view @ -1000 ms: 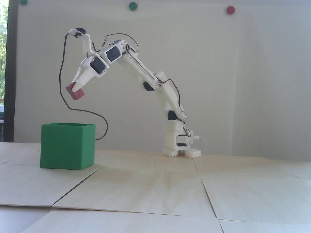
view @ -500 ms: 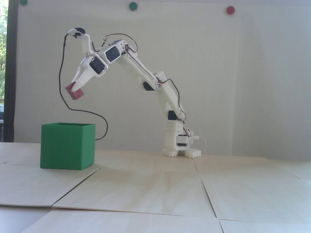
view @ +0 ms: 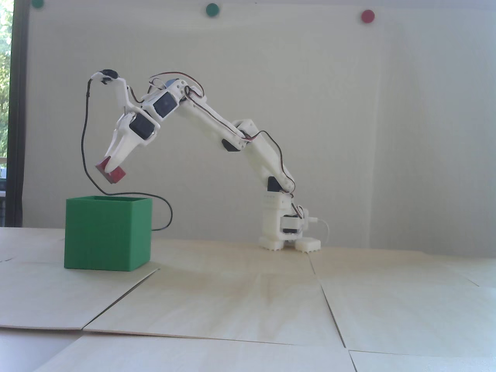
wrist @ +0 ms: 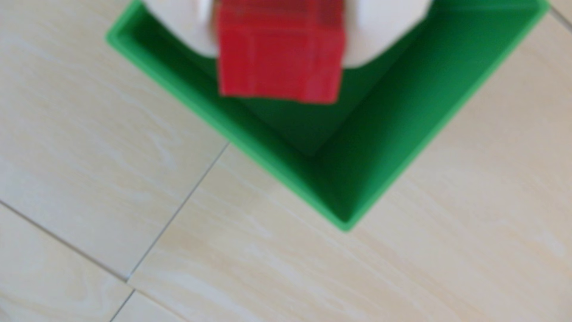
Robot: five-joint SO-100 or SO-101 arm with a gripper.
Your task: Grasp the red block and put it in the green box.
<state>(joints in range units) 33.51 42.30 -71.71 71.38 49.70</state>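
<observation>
My white gripper is shut on the red block, which hangs tilted just above the open top of the green box at the left of the fixed view. In the wrist view the red block sits clamped between both white fingertips, with my gripper over the box's inside. The green box shows as a V-shaped corner below, its dark interior empty where visible.
A black cable loops from the wrist camera down behind the box. The arm's base stands mid-table on pale wooden panels. Round green dots and a red dot mark the wall.
The arm has lowered and reached left, bringing the held red block down from well above the box to just over its rim. The cable sagged lower behind the box.
</observation>
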